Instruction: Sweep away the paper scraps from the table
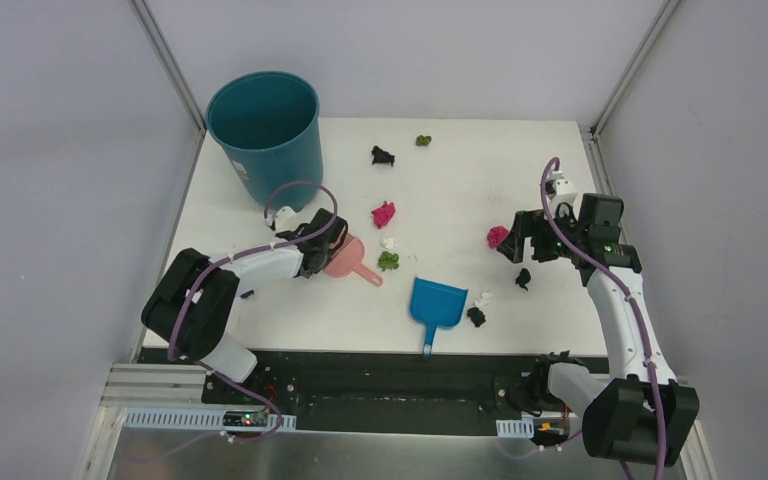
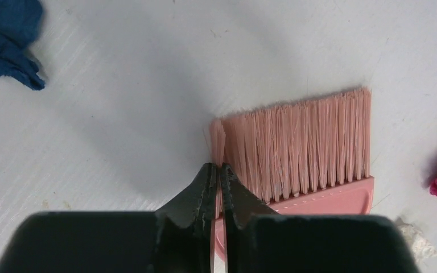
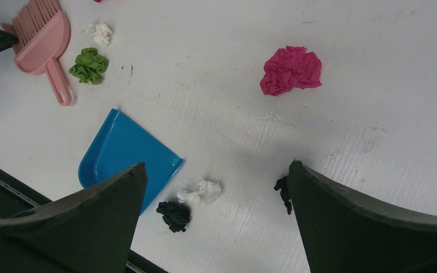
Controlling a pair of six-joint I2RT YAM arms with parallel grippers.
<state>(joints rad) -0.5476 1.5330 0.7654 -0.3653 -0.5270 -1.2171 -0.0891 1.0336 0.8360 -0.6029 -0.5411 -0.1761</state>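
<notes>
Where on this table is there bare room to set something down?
Free: the far-right stretch between the olive scrap, the right-hand magenta scrap and the far edge of the table; also the near strip between the pink brush, the blue dustpan and the near edge. Crowded: around brush and dustpan, where scraps cluster.

The left gripper [image 1: 334, 248] meets the pink brush [image 1: 353, 263], apparently pinching it, paper scraps [image 1: 384, 214] scattered around.

desk [image 3: 375, 85]: I see a smooth white top with small scuffs
paper scraps [image 3: 291, 69]: crumpled, matt paper
brush [image 2: 296, 153]: pink plastic, thin soft bristles
dustpan [image 3: 119, 151]: smooth blue plastic
</notes>
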